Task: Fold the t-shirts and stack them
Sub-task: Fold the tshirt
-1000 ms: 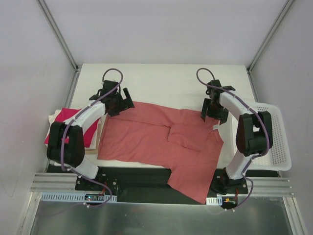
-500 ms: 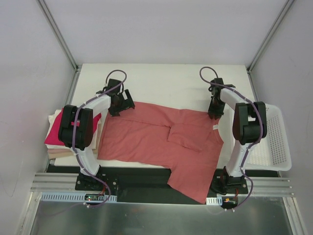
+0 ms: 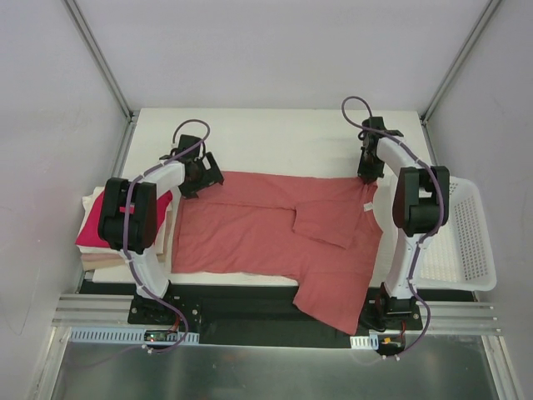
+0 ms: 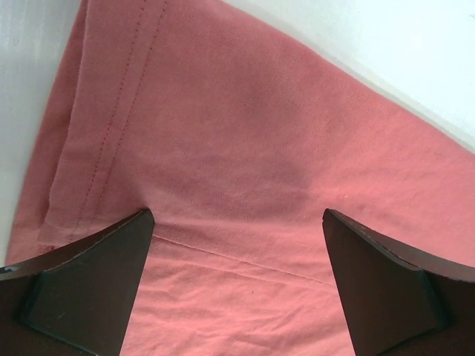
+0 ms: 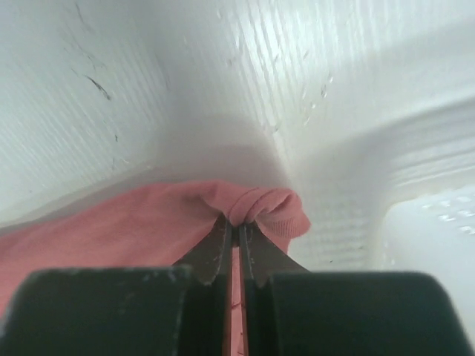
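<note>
A salmon-pink t-shirt [image 3: 266,229] lies spread across the table, and its lower part hangs over the near edge. My right gripper [image 3: 370,174] is shut on the shirt's far right corner; a bunched fold of the pink cloth [image 5: 260,204] is pinched between the fingertips. My left gripper [image 3: 197,177] stands open over the shirt's far left corner, with flat cloth and a hem seam [image 4: 223,256] between its fingers [image 4: 89,282]. A magenta folded t-shirt [image 3: 93,227] rests on cream folded ones [image 3: 166,233] at the left.
A white mesh basket [image 3: 466,242] stands at the right edge of the table. The enclosure's white walls and metal posts close in the back and sides. Bare white table [image 3: 283,142] lies beyond the shirt.
The right gripper closed on the shirt's far right corner and pulled it back and to the right, stretching the top edge straighter. The left gripper shifted slightly left, still open.
</note>
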